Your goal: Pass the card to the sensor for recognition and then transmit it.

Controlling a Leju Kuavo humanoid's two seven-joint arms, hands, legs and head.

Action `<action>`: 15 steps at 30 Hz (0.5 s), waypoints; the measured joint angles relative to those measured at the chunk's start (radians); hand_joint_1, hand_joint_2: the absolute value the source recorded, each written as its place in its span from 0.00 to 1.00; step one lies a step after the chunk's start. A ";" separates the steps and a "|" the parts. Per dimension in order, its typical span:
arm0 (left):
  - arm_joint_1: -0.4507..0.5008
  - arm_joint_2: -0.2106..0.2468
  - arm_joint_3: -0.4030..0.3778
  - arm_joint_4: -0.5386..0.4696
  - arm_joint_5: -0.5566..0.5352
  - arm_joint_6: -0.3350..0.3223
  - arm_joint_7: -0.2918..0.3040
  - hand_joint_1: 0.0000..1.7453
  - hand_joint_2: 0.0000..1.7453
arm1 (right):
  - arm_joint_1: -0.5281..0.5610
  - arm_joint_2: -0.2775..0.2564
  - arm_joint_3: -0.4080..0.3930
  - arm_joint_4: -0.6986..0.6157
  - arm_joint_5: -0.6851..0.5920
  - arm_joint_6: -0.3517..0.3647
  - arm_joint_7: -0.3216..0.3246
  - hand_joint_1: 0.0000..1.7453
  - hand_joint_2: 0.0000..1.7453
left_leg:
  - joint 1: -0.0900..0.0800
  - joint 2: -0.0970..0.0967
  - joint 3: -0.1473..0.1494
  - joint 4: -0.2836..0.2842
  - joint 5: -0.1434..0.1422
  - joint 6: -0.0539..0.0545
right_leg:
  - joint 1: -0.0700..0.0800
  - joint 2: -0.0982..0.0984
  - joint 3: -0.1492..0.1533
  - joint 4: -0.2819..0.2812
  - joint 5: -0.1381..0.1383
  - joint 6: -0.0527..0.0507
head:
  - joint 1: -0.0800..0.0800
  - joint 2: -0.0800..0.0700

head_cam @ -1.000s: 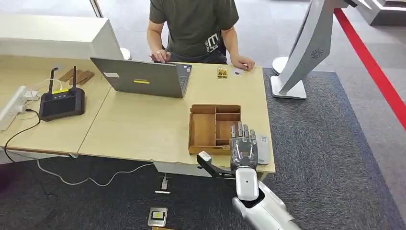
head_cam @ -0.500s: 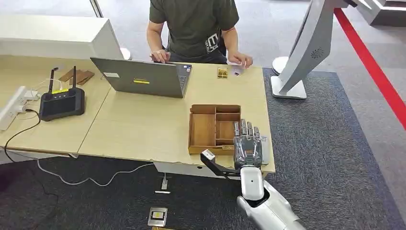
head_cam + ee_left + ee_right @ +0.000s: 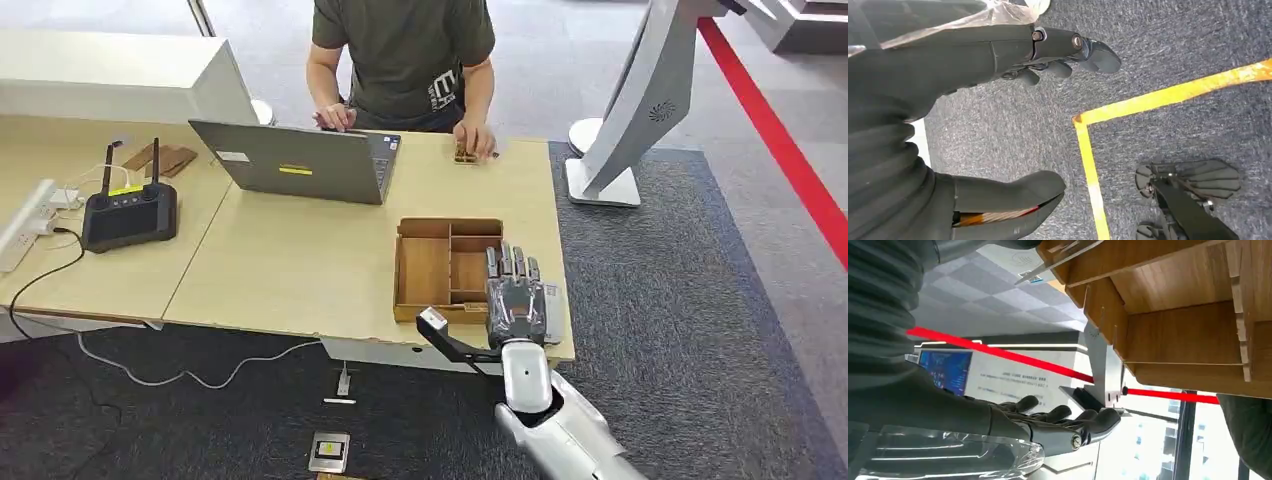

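Note:
My right hand (image 3: 515,300) lies flat over the near right corner of the table, fingers stretched forward and thumb under the palm, just right of the wooden tray (image 3: 425,270). The pale sensor (image 3: 552,297) lies on the table and peeks out at the hand's right side. In the right wrist view the sensor (image 3: 1020,260) sits by the tray wall (image 3: 1173,335), and the right hand (image 3: 1048,425) holds nothing. My left hand (image 3: 963,50) hangs over grey carpet, fingers apart and empty. At the far edge, a person's hand (image 3: 475,140) covers a small yellow box.
A person sits behind the table with a grey laptop (image 3: 295,160). A black controller with antennas (image 3: 128,215) and a power strip (image 3: 25,225) lie at the left. A white stand (image 3: 605,180) rises right of the table. Yellow tape (image 3: 1148,97) marks the carpet.
My right hand has risen a little, still covering part of the sensor. The person's hand has moved left onto the small yellow box.

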 joint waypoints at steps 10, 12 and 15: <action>0.001 0.000 -0.002 0.000 0.000 0.002 -0.005 0.00 1.00 | 0.010 0.002 0.001 0.002 0.001 0.018 0.023 0.00 1.00 | 0.000 0.000 0.000 0.000 0.000 0.000 | 0.000 0.000 0.000 0.000 0.000 0.000 | 0.000 0.000; 0.001 0.000 -0.002 0.000 0.001 0.003 -0.006 0.00 1.00 | 0.013 0.006 0.002 0.002 0.002 0.025 0.024 0.00 1.00 | 0.000 0.000 0.000 0.000 0.000 0.000 | 0.000 0.000 0.000 0.000 0.000 0.000 | 0.000 0.000; 0.002 0.000 -0.002 0.000 0.002 0.004 -0.006 0.00 1.00 | 0.016 0.011 0.002 0.002 0.002 0.029 0.026 0.00 1.00 | 0.000 0.000 0.000 0.000 0.000 0.000 | 0.000 0.000 0.000 0.000 0.000 0.000 | 0.000 0.000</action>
